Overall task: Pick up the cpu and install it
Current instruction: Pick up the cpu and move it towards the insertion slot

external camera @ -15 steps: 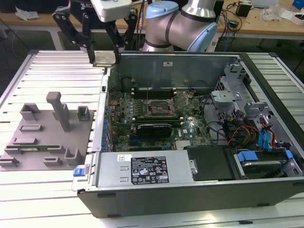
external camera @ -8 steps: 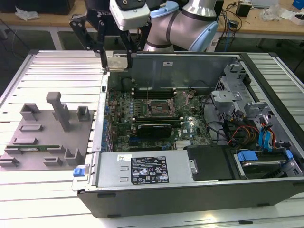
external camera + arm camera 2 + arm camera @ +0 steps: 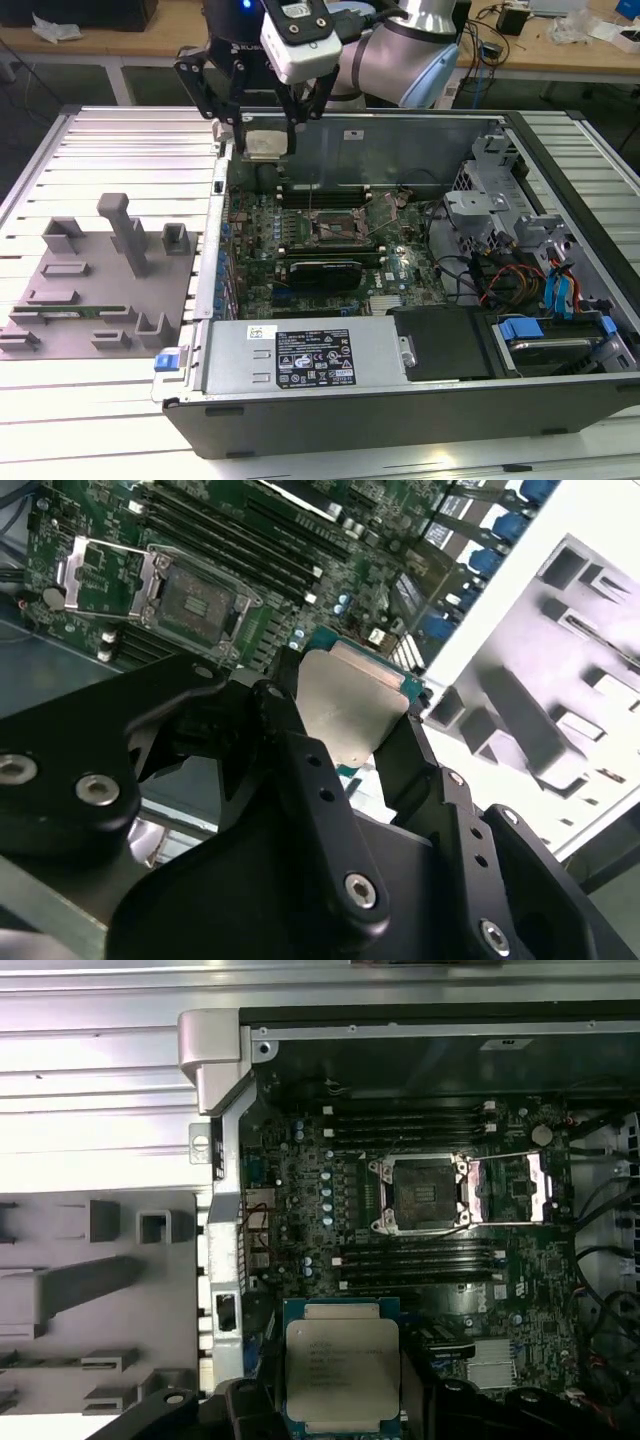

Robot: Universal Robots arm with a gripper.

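Though partly masked by black linkage in both wrist views, plainly clenched on one cpu (image 3: pixel 350 705): gripper (image 3: pixel 345 720), with two fingers (image 3: pixel 278 705) pressed against opposite edges of the chip. Silver lid toward the cameras, thin green rim around it. Lower edge cut off behind the fingers in the first wrist view. Held in the air, touching nothing but the fingers, above the far corner of the case (image 3: pixel 400 385) at the exterior view's left, and well apart from the socket (image 3: pixel 415 1195).

Below and beyond, on the green board: one socket, open, with its metal plate (image 3: pixel 505 1185) swung aside. Two banks of memory slots (image 3: pixel 410 1125), one on either side of the socket, rows per bank hard to count. One black card (image 3: pixel 320 272) lying across the board. Cables (image 3: pixel 490 270) tangled toward the exterior view's right, too knotted to count.

Beside the case, on the slatted table (image 3: pixel 130 150): one grey tray (image 3: pixel 120 250), with one green stick (image 3: pixel 75 312) lying in it.

Farther back: one arm (image 3: pixel 400 50), upper part cut off, and wooden benches (image 3: pixel 560 55), clutter on them too small to tell.
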